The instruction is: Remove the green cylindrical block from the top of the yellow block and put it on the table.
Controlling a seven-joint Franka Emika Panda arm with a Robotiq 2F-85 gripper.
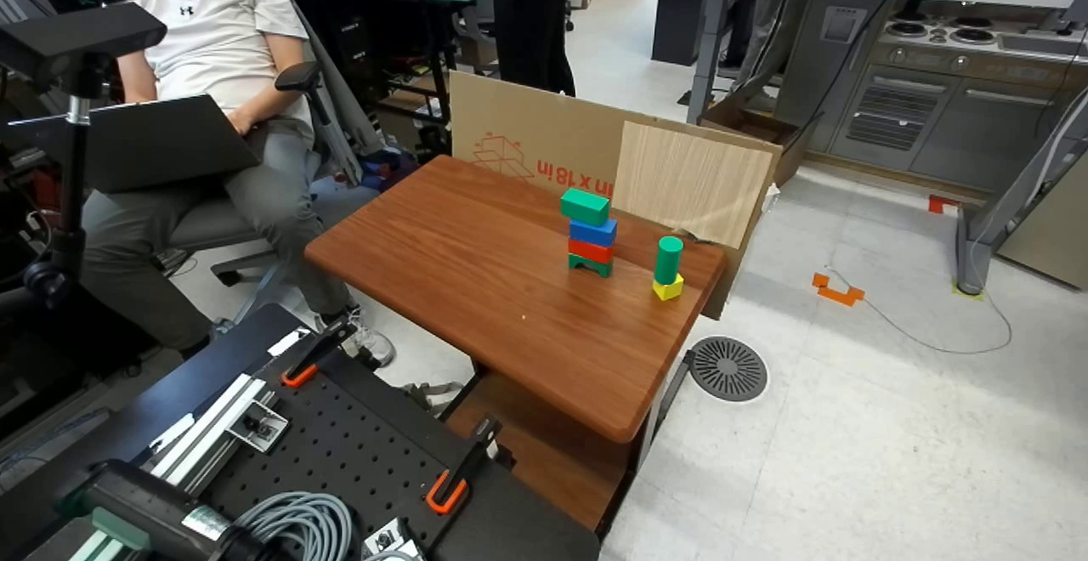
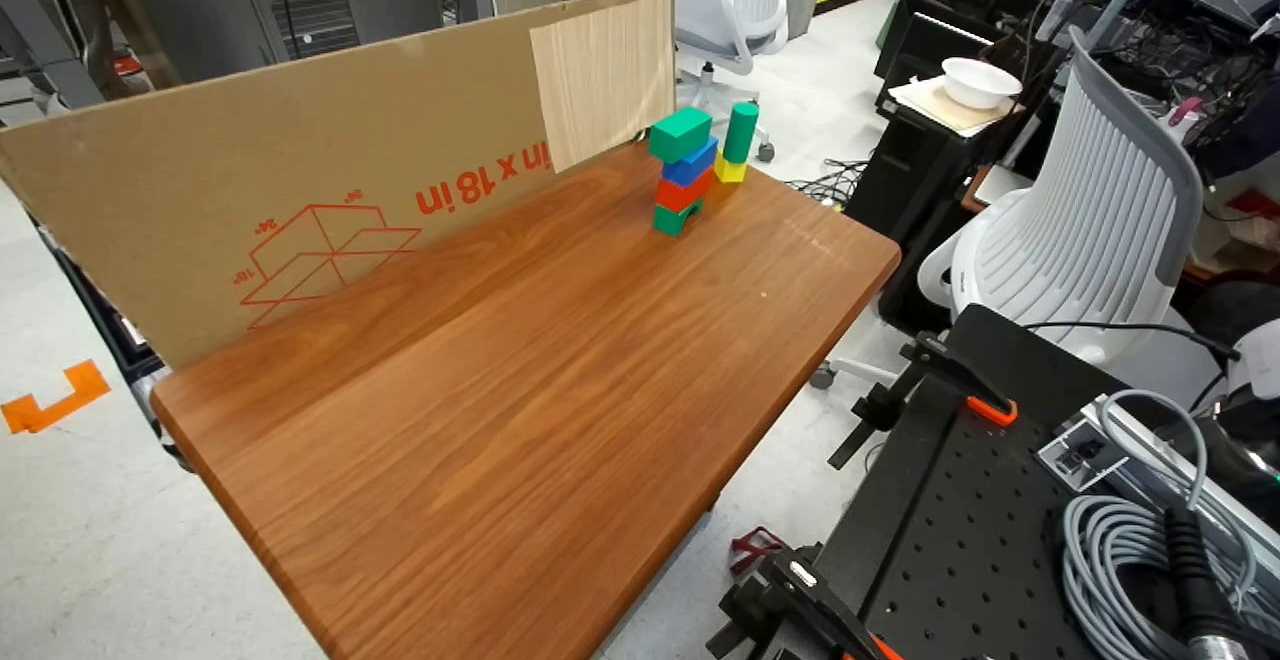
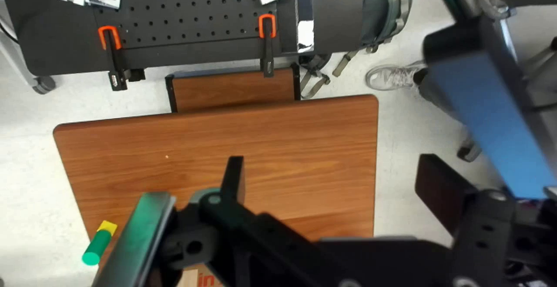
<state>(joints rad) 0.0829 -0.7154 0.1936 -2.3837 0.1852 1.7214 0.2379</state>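
Note:
The green cylindrical block [image 1: 669, 260] stands upright on the small yellow block [image 1: 670, 289]. Both sit near the edge of the reddish-brown table [image 1: 459, 246]. In an exterior view the green cylindrical block [image 2: 740, 133] and yellow block [image 2: 731, 171] are just behind the multicoloured stack, on the table [image 2: 480, 410]. In the wrist view the green cylindrical block [image 3: 97, 246] and yellow block [image 3: 107, 227] are at lower left, outside the jaws. My gripper [image 3: 331, 161] is open and empty, high above the table [image 3: 182, 143]. It is only just visible at the top left edge of one exterior view.
A stack of green, blue and red blocks [image 1: 592, 234] stands beside the yellow block; it also shows in an exterior view [image 2: 684, 172]. A cardboard sheet [image 2: 400, 140] stands along the table's edge. A black perforated bench [image 1: 340, 425] with clamps is nearby. A person [image 1: 212, 25] sits beyond.

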